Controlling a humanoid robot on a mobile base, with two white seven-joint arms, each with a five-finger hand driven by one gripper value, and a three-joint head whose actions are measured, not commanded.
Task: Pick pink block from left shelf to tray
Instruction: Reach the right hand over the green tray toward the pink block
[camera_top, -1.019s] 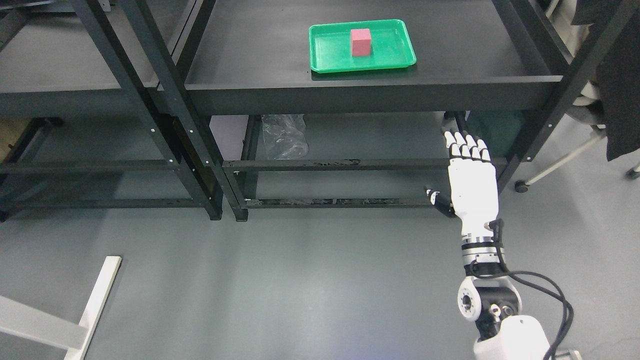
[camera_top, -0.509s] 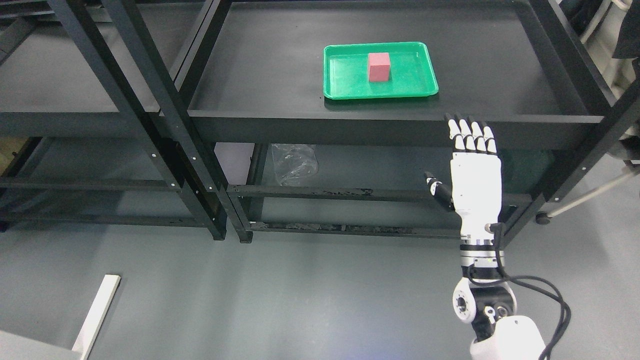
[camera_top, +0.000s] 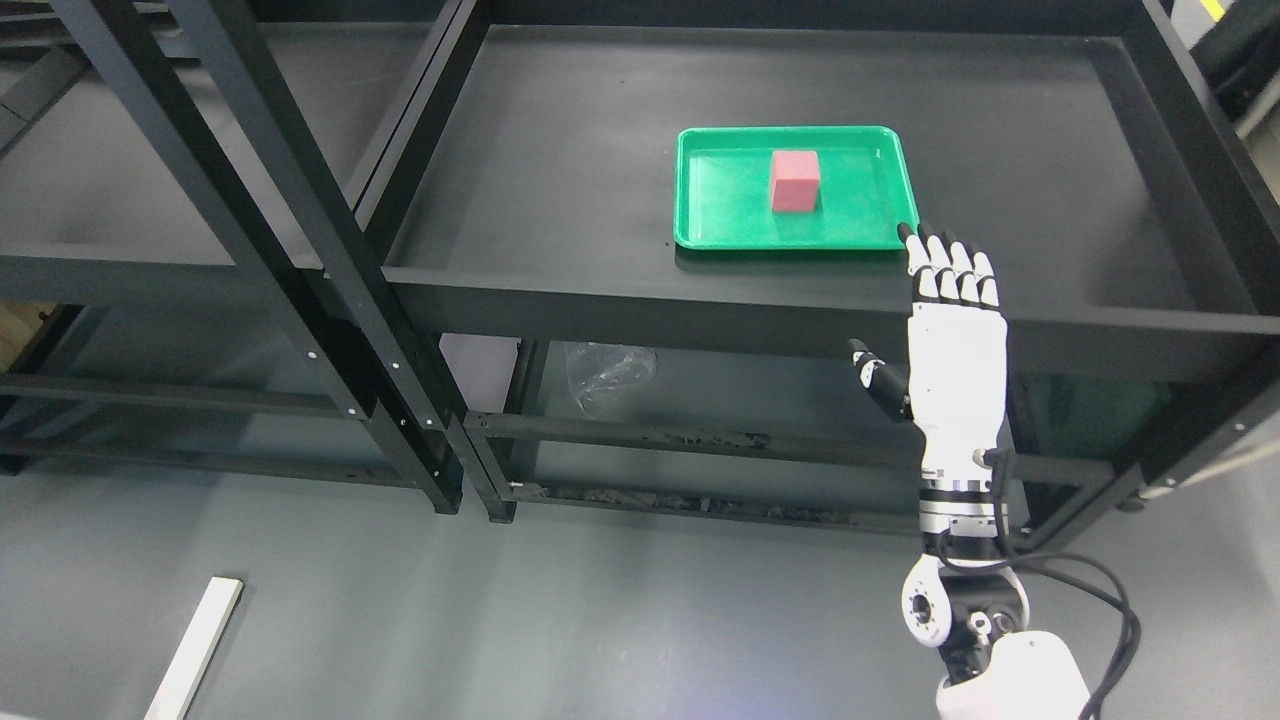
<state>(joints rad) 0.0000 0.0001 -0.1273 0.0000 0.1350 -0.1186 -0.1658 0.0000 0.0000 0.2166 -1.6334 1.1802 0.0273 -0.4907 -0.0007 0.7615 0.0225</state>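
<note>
**Block in tray, right hand nearby**

While the pink block (camera_top: 796, 181) sits upright in the green tray (camera_top: 720, 215) on the black shelf (camera_top: 560, 150), the right hand (camera_top: 952, 345) — fingers straight, thumb out, holding nothing — reaches up just beside the tray's near right corner.

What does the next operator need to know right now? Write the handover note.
Right hand: open, fingers straight, holding nothing, raised in front of the shelf's front edge, fingertips near the near-right corner of the green tray.
Left hand: not in view.
Pink block: upright inside the tray, on the right-hand shelf.
Done: hand is raised near the tray, block not yet grasped.
Left: the grasp itself; probably bring the hand on to the block. The left shelf shows no other block in this view.
</note>
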